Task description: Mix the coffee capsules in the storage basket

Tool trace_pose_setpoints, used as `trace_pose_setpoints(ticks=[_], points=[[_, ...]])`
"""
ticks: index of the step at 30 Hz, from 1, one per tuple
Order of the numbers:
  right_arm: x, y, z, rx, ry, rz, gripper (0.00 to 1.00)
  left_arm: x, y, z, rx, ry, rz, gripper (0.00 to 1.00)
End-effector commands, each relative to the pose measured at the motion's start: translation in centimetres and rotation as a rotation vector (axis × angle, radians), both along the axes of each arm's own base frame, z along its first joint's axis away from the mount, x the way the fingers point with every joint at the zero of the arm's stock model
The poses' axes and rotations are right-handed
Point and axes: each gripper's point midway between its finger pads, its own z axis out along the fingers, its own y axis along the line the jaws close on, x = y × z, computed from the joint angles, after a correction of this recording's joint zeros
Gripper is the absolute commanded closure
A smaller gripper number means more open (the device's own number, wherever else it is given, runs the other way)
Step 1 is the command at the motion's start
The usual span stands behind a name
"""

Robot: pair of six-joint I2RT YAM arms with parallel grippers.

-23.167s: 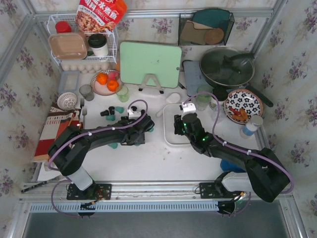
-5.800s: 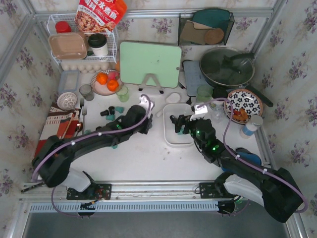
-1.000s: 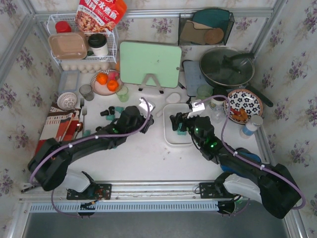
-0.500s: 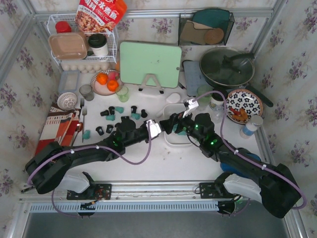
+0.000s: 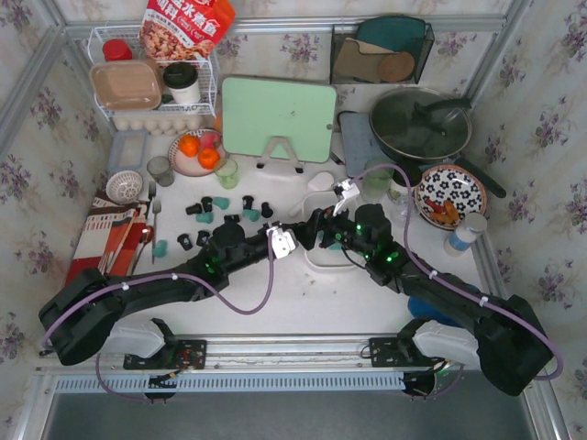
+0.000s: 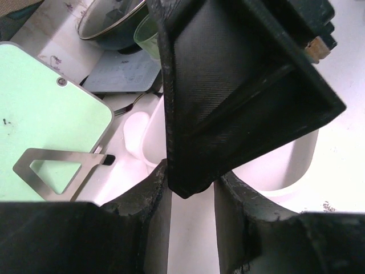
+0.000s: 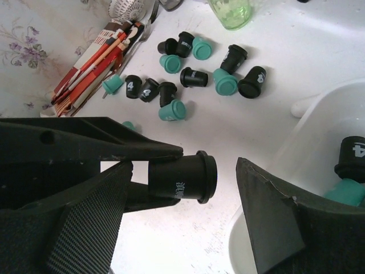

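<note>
**Both claws meet over one black capsule at the basket's edge**

Here we are at mid-surface, and the two arms are nose to nose. The left claw (image 5: 298,238) is clenched on a black capsule (image 7: 181,178), pinching its narrow end. The pod lies on its side in the air with its rim pointing toward the storage basket (image 5: 317,262). White print shows on its wall.

The right claw (image 7: 184,164) is spread wide, one finger on either side of that same capsule. A strip of white surface shows between the rim and the finger on the basket side, so no grip from the right here. Whether its other finger touches the pod, I cannot tell.

From the left wrist view, one big dark finger of the right claw fills most of the picture. The white basket wall (image 6: 274,165) sits just behind it.

The basket stands right of centre, in front of the green cutting board (image 5: 278,117), and the right arm hides most of it from above. Inside it, the right wrist view shows a black pod (image 7: 353,155) sitting on a teal one (image 7: 347,193).

The loose capsules (image 7: 194,77), teal and black mixed, lie scattered on the surface to the left of the basket. They sit near a pale green cup (image 7: 231,11).
</note>
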Motion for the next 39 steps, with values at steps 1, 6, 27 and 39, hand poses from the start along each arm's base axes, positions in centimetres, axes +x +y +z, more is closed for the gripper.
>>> trace_pose_setpoints(ticks=[1,6,27,39], points=[[-0.4,0.7,-0.2,0.000,0.036,0.044,0.21,-0.1,-0.2,1.8,-0.045,-0.045,-0.007,0.67],[-0.9,1.3,-0.1,0.019,0.048,0.079,0.28,-0.1,-0.1,2.0,-0.048,-0.048,-0.002,0.67],[4.8,-6.9,-1.9,-0.201,-0.075,-0.418,0.56,1.8,1.1,0.2,0.019,0.096,0.147,0.04],[6.6,-9.3,-10.2,-0.484,0.006,-0.516,0.49,6.0,10.5,-4.1,-0.063,0.563,0.703,0.01]])
